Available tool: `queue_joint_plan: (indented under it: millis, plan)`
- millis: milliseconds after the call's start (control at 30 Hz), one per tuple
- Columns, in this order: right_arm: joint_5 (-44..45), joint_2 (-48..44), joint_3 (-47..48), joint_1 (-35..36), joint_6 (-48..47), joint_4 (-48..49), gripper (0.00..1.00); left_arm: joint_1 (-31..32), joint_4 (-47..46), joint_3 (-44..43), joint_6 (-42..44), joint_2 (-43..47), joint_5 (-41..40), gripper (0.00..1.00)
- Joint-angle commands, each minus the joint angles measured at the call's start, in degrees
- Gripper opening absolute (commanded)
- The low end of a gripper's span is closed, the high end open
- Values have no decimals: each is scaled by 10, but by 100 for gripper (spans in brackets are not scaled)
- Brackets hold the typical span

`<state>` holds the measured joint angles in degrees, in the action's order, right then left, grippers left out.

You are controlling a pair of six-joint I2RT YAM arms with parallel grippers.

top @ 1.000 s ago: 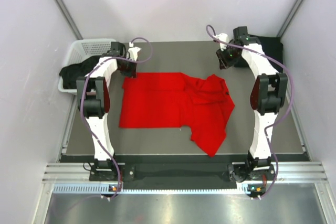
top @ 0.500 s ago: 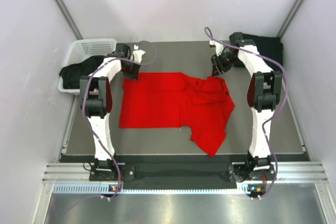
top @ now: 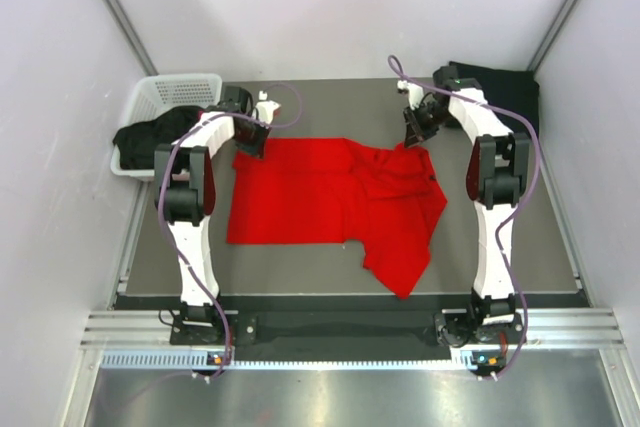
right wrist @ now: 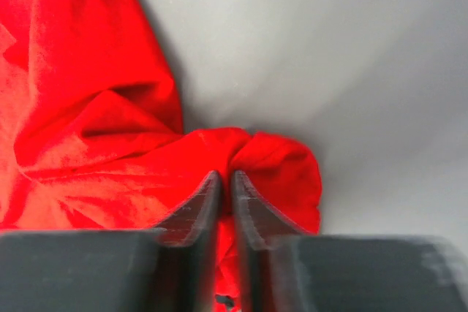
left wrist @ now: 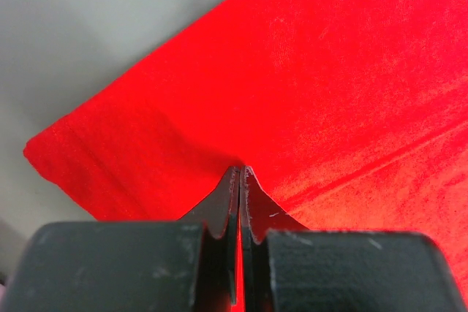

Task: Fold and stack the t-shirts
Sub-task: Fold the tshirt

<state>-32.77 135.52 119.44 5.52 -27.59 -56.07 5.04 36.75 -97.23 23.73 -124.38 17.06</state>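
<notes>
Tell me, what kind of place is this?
Probably a robot test booth in a lab, not a home. A left arm and a right arm are bolted at the edge of a grey table, plain white walls box it in, and a red shirt lies between them.

A white lattice basket (top: 170, 92) sits at the grey table's (top: 330, 107) far left corner.

I count 2 end effectors: left end effector (top: 254, 143) and right end effector (top: 414, 136). 1 red t-shirt (top: 320, 197) between them. 2 black garments: black heap (top: 142, 137) left of left, black pile (top: 502, 83) right of right. 1 basket (top: 180, 81).
</notes>
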Motion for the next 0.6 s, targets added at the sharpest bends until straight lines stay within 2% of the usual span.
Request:
queue_joint_plan:
  millis: [0,33,567]
  plan:
    - [0,-6,38,1,10,24,2,4,1,2,7,18,-6,0]
    - [11,-8,39,-2,13,27,0,5,1,1,9,19,-7,0]
    - [143,-15,40,-30,34,97,0,8,-27,-10,-10,-3,-63,0]
